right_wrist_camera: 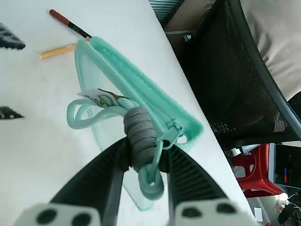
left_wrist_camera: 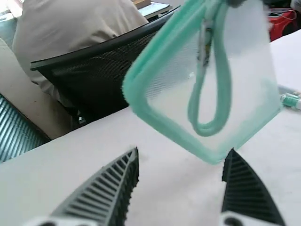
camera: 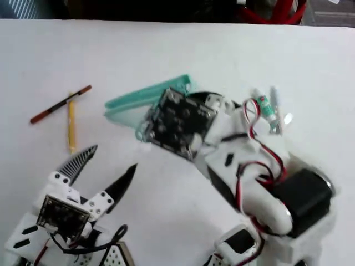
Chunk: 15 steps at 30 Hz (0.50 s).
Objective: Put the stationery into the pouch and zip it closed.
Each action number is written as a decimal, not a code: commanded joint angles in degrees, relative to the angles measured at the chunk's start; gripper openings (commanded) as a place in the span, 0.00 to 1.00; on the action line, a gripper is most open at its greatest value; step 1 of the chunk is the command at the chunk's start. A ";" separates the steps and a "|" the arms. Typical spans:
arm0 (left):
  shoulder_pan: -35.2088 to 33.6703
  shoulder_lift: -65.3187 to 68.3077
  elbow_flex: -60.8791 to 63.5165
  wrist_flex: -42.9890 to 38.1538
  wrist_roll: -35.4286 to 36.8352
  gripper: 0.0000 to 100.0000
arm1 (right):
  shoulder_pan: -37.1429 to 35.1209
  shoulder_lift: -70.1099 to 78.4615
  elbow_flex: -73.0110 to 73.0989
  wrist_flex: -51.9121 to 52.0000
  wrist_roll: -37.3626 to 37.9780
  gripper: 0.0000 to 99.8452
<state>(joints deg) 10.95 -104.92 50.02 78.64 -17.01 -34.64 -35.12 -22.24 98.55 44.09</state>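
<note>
The teal mesh pouch [camera: 145,100] is held tilted above the table's middle, its strap loop [left_wrist_camera: 209,94] hanging down in front of the mesh. My right gripper [right_wrist_camera: 143,160] is shut on a grey ribbed grip beside the zipper pull [right_wrist_camera: 170,136] at the pouch's [right_wrist_camera: 127,89] corner. My left gripper [camera: 105,169] stands open near the front left, short of the pouch [left_wrist_camera: 207,84], with nothing between its fingers [left_wrist_camera: 110,188]. A brown-red pen [camera: 61,104] and a yellow pen [camera: 71,126] lie crossed at the left. A small green-labelled tube [camera: 265,106] and a thin pen [camera: 275,111] lie right of the pouch.
The right arm's body [camera: 277,188] takes up the front right of the white table [camera: 183,50]. A black mesh chair [left_wrist_camera: 89,80] stands beyond the table's far edge. Bare table lies between the left pens and the pouch.
</note>
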 commanded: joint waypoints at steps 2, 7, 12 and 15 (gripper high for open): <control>-2.07 0.22 -0.97 0.00 -4.57 0.29 | -0.22 -7.08 12.84 0.04 8.44 0.02; -1.89 0.22 1.32 -0.88 -4.66 0.29 | -0.31 -8.92 19.87 -0.13 14.33 0.02; -1.89 0.22 7.12 -1.58 -4.66 0.29 | -7.69 -8.92 21.36 -0.40 14.77 0.02; -1.10 0.22 9.85 -3.60 -4.57 0.29 | -8.57 -8.84 21.36 -1.98 17.14 0.02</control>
<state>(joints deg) 9.45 -104.92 57.41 78.55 -21.32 -42.20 -44.00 -0.97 98.02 59.12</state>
